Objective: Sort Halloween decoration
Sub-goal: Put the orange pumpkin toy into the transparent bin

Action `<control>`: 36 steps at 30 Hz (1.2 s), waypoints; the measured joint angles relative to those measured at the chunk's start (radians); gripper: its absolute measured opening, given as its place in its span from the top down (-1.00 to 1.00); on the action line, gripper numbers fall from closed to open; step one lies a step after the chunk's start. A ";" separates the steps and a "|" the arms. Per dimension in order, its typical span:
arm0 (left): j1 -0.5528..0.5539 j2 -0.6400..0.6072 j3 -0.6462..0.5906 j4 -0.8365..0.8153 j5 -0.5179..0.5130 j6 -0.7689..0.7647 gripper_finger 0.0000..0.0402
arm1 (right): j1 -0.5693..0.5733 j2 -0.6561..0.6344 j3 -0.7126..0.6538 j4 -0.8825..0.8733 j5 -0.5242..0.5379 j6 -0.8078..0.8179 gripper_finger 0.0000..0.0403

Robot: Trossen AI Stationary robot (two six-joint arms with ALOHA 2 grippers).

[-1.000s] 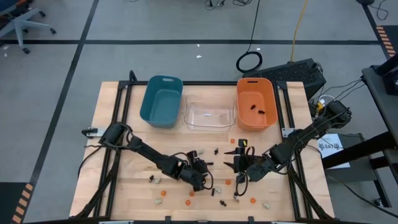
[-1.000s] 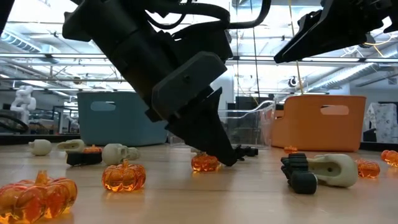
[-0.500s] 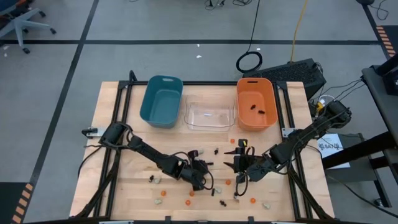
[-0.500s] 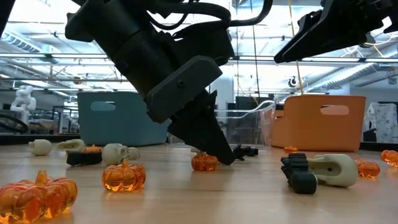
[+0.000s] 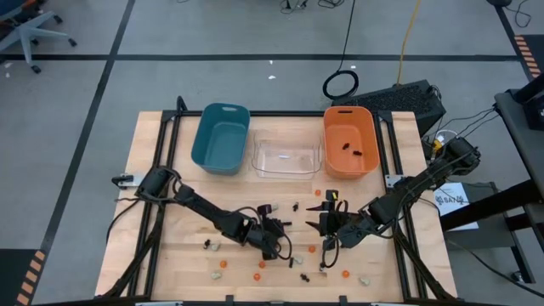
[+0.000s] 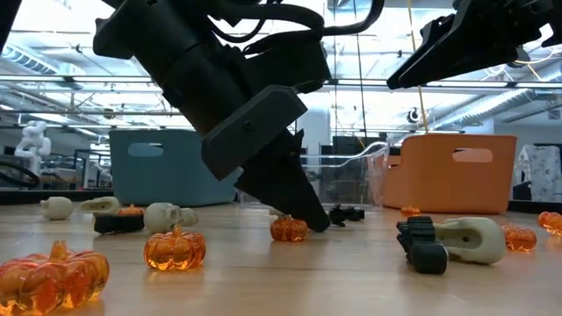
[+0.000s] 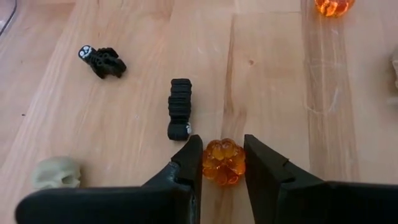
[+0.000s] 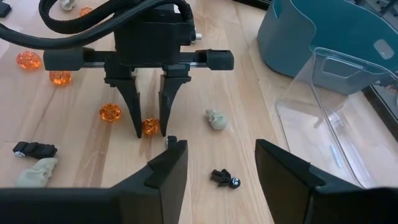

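Left tool (image 7: pixel 222 163) is down at the wooden bench (image 5: pixel 170 255), its two dark fingers closed against the sides of a small round orange pumpkin (image 7: pixel 224 162), which sits on the bench surface between the tips; seen from the right wrist, the same fingers point straight down with the pumpkin (image 8: pixel 150 127) between them. Just beyond the pumpkin lies a black segmented trinket (image 7: pixel 180 108), its long axis running straight away from the left tool, with a pale spot at the end nearest the fingers. Farther off, a black spidery piece (image 7: pixel 102 60) lies aslant, its white-dotted end turned away from the segmented one. A pale skull-like lump (image 7: pixel 57 173) rests to one side of the left tool, and another orange pumpkin (image 7: pixel 334 5) sits well apart near the far edge of that view. Right tool (image 8: pixel 217 163) hangs above the bench with its fingers spread and nothing between them. At the back of the bench stand a teal bin (image 5: pixel 221 138), a clear bin (image 5: pixel 286 158) and an orange bin (image 5: pixel 349 142), the last holding a few dark pieces. More pumpkins, skulls and black pieces lie scattered over the front half of the bench.
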 joint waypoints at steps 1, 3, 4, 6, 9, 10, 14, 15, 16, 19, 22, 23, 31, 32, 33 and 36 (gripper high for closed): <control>0.000 -0.006 -0.001 -0.005 0.003 0.007 0.61 | 0.000 0.000 0.000 -0.001 0.000 0.000 0.15; -0.004 -0.028 -0.003 -0.032 0.005 0.027 0.61 | 0.000 0.000 0.000 -0.004 0.000 0.000 0.15; -0.006 -0.041 -0.003 -0.037 0.006 0.035 0.61 | 0.000 0.000 0.000 -0.004 0.000 0.000 0.15; -0.007 -0.071 -0.003 -0.062 0.005 0.052 0.61 | 0.000 0.000 0.000 -0.007 0.000 0.001 0.15; -0.012 -0.122 -0.003 -0.101 0.005 0.098 0.61 | 0.000 0.000 0.000 -0.008 0.000 0.002 0.15; -0.016 -0.137 -0.003 -0.108 0.004 0.126 0.61 | 0.000 0.000 0.000 -0.007 0.000 0.002 0.15; -0.026 -0.186 -0.003 -0.113 0.000 0.316 0.61 | 0.000 0.000 0.000 -0.007 0.000 0.003 0.15; -0.028 -0.199 -0.002 -0.112 0.000 0.368 0.61 | 0.000 0.000 0.000 -0.006 0.000 0.003 0.15; -0.028 -0.208 -0.002 -0.111 -0.001 0.413 0.61 | 0.000 0.000 0.000 -0.006 0.000 0.003 0.15; -0.028 -0.229 -0.001 -0.112 -0.013 0.525 0.61 | 0.000 0.000 0.000 -0.005 0.000 0.009 0.15; -0.026 -0.241 -0.001 -0.109 -0.040 0.643 0.61 | 0.000 0.000 0.000 -0.005 0.000 0.011 0.15; -0.026 -0.242 -0.001 -0.108 -0.041 0.685 0.61 | 0.000 0.000 0.000 -0.005 0.000 0.011 0.15; -0.028 -0.243 -0.001 -0.108 -0.091 0.817 0.61 | 0.000 0.000 0.000 -0.004 0.000 0.011 0.15; -0.028 -0.243 -0.001 -0.108 -0.101 0.817 0.61 | 0.000 0.000 0.000 -0.004 0.000 0.011 0.15; -0.027 -0.243 -0.001 -0.107 -0.110 0.816 0.61 | 0.000 0.000 0.000 -0.004 0.000 0.011 0.15; -0.027 -0.243 -0.001 -0.107 -0.128 0.810 0.61 | 0.000 0.000 0.000 -0.004 -0.001 0.011 0.15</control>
